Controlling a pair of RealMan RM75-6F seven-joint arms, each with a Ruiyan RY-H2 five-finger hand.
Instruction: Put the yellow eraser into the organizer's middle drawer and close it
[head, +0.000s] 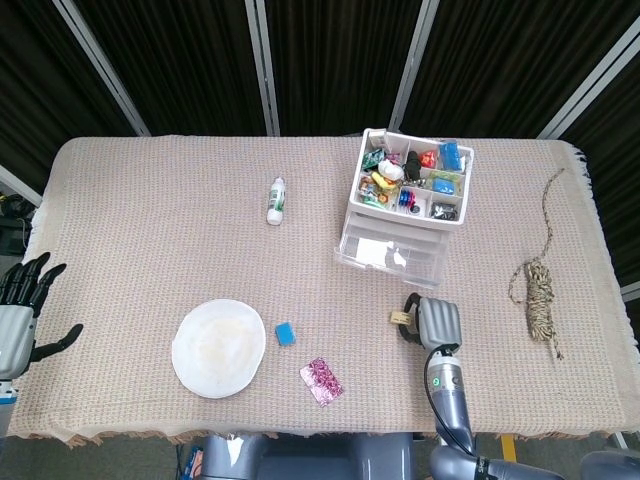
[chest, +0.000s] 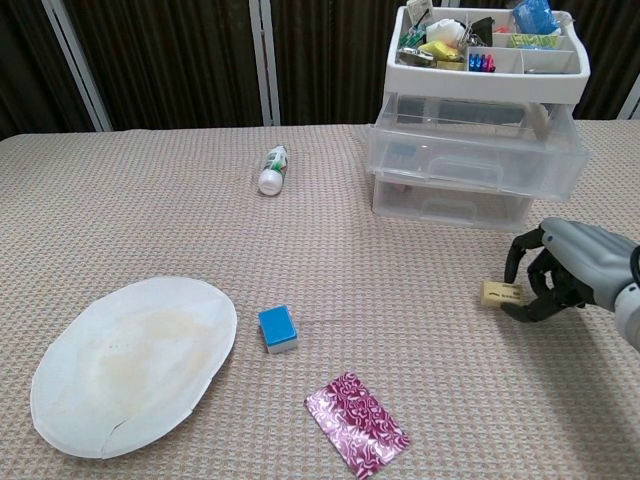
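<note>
The pale yellow eraser (chest: 501, 293) (head: 398, 318) is just off the cloth in front of the organizer, pinched in the fingertips of my right hand (chest: 565, 280) (head: 432, 324). The clear three-drawer organizer (chest: 475, 130) (head: 405, 215) stands behind it, its top tray full of small items. Its middle drawer (chest: 478, 152) (head: 388, 256) is pulled out toward me and looks empty. My left hand (head: 22, 310) hangs open with fingers spread over the table's left edge, far from everything; the chest view does not show it.
A white plate (chest: 130, 360) lies at front left, with a blue block (chest: 277, 328) and a pink patterned packet (chest: 357, 424) beside it. A small white bottle (chest: 271, 170) lies mid-table. A coil of rope (head: 538, 295) sits at the right edge.
</note>
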